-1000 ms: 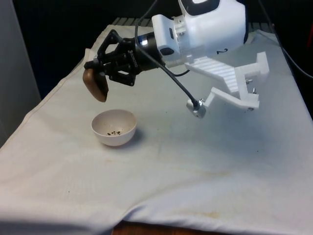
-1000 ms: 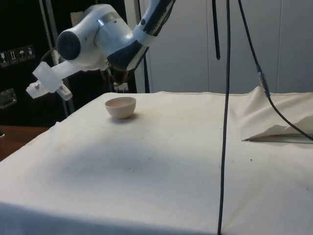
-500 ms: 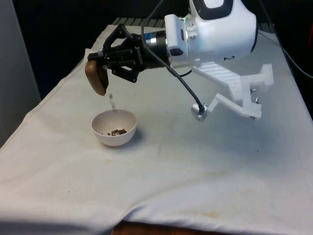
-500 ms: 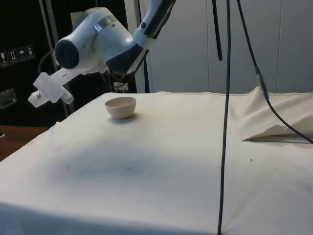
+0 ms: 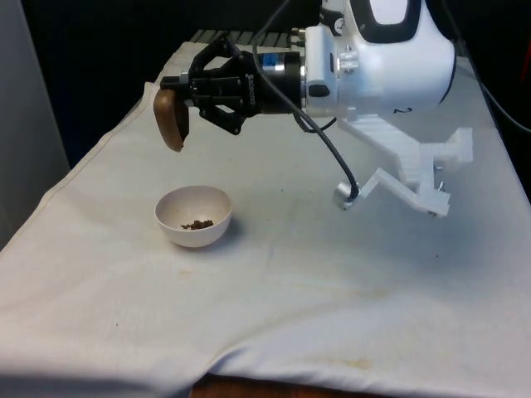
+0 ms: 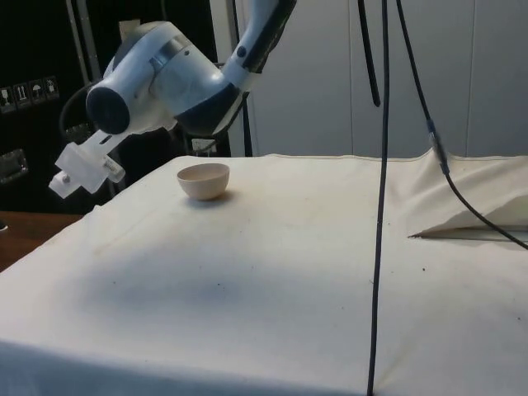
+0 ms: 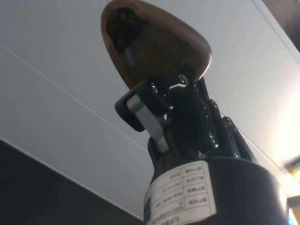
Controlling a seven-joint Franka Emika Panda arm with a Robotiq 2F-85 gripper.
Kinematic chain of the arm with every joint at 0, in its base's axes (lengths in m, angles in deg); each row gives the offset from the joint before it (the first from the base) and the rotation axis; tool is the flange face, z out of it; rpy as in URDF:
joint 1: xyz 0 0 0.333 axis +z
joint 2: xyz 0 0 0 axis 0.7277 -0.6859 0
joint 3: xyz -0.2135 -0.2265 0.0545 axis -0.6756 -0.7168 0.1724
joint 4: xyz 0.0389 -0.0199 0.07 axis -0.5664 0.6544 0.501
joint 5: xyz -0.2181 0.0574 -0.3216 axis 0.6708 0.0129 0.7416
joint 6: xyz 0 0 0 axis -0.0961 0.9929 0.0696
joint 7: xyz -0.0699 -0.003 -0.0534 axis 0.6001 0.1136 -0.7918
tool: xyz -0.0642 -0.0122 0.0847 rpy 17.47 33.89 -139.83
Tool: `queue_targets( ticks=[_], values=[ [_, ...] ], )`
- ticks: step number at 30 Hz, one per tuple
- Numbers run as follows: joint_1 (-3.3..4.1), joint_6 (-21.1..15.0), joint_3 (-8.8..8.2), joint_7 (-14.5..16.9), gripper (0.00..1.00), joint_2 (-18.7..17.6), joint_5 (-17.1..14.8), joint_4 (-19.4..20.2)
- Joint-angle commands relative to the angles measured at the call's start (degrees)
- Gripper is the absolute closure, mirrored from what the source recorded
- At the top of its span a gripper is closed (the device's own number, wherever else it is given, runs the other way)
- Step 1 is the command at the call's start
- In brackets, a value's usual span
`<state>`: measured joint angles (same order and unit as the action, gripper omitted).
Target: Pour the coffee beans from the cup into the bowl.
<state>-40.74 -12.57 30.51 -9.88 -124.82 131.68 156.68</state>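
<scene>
Now the bean stream seen half a second ago has stopped, the tool (image 5: 181,93), clamped on the tipped brown cup (image 5: 171,118), has risen above the bowl (image 5: 193,215), which holds the beans (image 5: 197,223), but pouring is not complete: beans remain in the cup.

white cloth (image 5: 332,282), hanging black cables (image 6: 381,165)
</scene>
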Motion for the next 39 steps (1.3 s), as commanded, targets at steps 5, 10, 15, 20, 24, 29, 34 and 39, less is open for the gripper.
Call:
queue_targets(
  ticks=[5, 10, 15, 20, 24, 29, 34, 39],
  values=[
    [0.17, 2.06, 0.80, -0.34, 1.00, -0.52, 1.38, -0.29],
    [0.69, 5.39, 1.66, -0.63, 1.00, -1.60, 3.50, -1.03],
    [0.80, 7.79, 2.52, -0.86, 1.00, -2.12, 5.21, -1.09],
    [0.57, 9.68, 3.61, -1.26, 1.00, -2.29, 6.76, -0.69],
    [0.97, 11.92, 3.95, -1.43, 1.00, -3.15, 8.25, -1.20],
    [1.09, 13.81, 4.53, -1.72, 1.00, -3.72, 9.80, -1.38],
    [1.03, 14.95, 4.87, -1.95, 1.00, -4.30, 10.83, -1.66],
    [0.86, 15.07, 5.04, -2.29, 1.00, -4.41, 11.06, -1.83]
  ],
)
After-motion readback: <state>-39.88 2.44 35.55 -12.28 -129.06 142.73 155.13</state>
